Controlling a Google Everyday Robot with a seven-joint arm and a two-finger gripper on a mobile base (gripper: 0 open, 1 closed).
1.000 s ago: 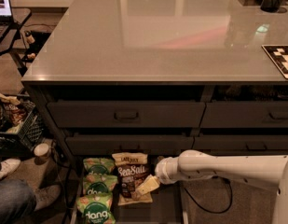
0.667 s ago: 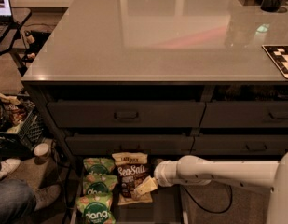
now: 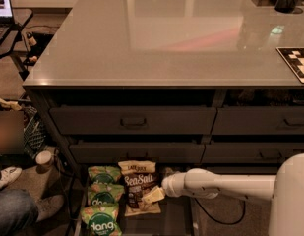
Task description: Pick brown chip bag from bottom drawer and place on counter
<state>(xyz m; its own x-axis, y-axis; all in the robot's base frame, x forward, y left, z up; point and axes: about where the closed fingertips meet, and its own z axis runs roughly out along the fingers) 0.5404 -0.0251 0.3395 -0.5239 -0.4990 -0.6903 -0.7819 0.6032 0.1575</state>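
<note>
While at fingers (image 3: 152, 194), brown chip bag (image 3: 136, 182)

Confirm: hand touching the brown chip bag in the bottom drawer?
Cannot tell. In the camera view the hand overlaps the brown chip bag at its lower right, over the bottom drawer; neither contact nor gap shows.

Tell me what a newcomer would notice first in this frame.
The wide glossy counter fills the upper half. Below it, the white arm reaches in from the right, its gripper at the brown chip bag lying in the open bottom drawer. Green dang bags lie in a column just left of it.
</note>
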